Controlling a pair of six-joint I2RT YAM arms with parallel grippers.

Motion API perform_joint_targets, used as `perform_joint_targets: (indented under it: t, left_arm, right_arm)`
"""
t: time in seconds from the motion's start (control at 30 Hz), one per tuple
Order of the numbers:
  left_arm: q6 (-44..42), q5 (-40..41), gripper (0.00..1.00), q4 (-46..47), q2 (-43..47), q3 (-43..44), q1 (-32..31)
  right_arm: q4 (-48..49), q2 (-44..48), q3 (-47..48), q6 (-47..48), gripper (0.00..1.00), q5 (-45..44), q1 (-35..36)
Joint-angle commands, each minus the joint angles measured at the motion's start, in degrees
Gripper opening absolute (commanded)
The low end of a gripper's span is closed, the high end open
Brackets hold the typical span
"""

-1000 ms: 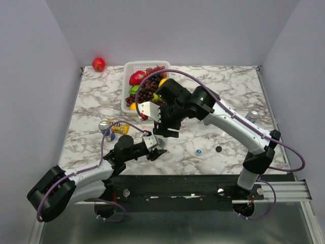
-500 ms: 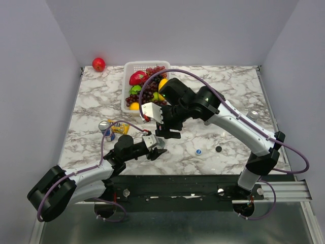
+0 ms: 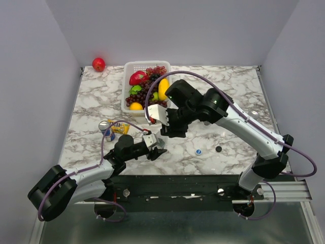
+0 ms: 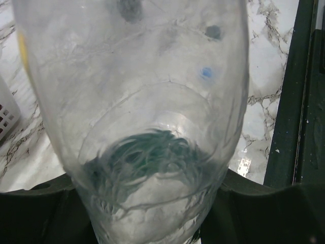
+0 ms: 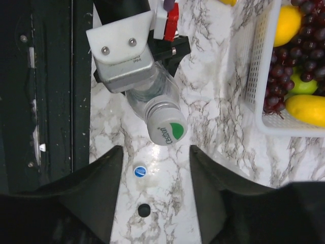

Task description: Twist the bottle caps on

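Got L claw (image 3: 158, 150) clenched on clear bottle (image 5: 152, 96), tilted over table (image 5: 203, 76). See white-green cap (image 5: 166, 129) on neck; can't tell if threaded or just seated. Got R claw (image 5: 156, 152) released, jaws spread, cap just ahead of tips, not btwn. Watch for off-centre close knocking cap off / cross-threading, and torque twisting thin bottle in L grip. Note blue cap (image 5: 140, 171), black cap (image 5: 144, 209) loose on table below.

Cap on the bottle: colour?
White with a green mark: cap on the bottle; right wrist view shows it best.
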State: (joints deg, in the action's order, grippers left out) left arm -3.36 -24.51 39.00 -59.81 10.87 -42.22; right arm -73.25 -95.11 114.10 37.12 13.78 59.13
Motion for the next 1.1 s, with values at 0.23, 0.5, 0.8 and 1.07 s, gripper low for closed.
perform_joint_targets:
  t: [0.23,0.5,0.8,1.07]
  left_arm:
    - [0.63,-1.33,0.0,2.3,-0.22,1.78,0.38]
    - [0.19,-1.68,0.0,2.22,-0.22,1.96,0.38]
    - [-0.78,-2.38,0.0,1.87,-0.13,2.05,0.38]
    - [5.64,1.39,0.0,3.1,-1.01,2.57,1.52]
  right_arm:
    - [-2.15,-0.24,0.5,1.9,0.51,2.39,-0.16]
    - [-4.53,-4.11,4.71,4.88,0.51,6.52,-0.25]
    - [-7.43,-7.46,8.5,7.61,0.5,7.23,-0.16]
    - [-5.06,-4.92,6.22,6.12,0.51,3.89,-0.16]
